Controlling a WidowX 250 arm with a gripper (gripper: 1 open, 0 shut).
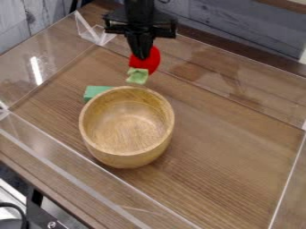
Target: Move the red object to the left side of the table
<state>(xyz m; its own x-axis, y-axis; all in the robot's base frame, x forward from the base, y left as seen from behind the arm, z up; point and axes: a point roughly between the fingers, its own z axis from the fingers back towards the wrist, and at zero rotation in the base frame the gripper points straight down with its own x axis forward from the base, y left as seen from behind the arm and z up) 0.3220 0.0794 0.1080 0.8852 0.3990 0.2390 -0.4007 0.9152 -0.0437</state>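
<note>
the red object (145,59) hangs directly under my gripper (142,55), pinched between the fingers, which are pressed in on its upper part. so there is no offset to close: the strawberry lies straight below the fingertips, in line with the way the gripper points, which is nearly straight down. its long axis runs downward with a slight tilt, red body up in the grip and light green cap at the bottom, pointing toward the tabletop.

i read it as lifted clear of the table (227,116), though from this one view i cannot say how high; the cap looks apart from the wood rather than touching.

it sits over the far part of the table, near the far edge and roughly midway along it, a little toward the left. just below it in the view are the flat green piece (97,91) and the far rim of the wooden bowl (127,126); the cap appears close above that rim but that may be perspective.

what my next move turns on, as i judge it: the left edge, with its clear acrylic wall (48,55), lies to the left of the strawberry, with open wood between. carrying it sideways toward the far left corner should keep it beyond the bowl and the green piece, provided i hold height until past them.
</note>
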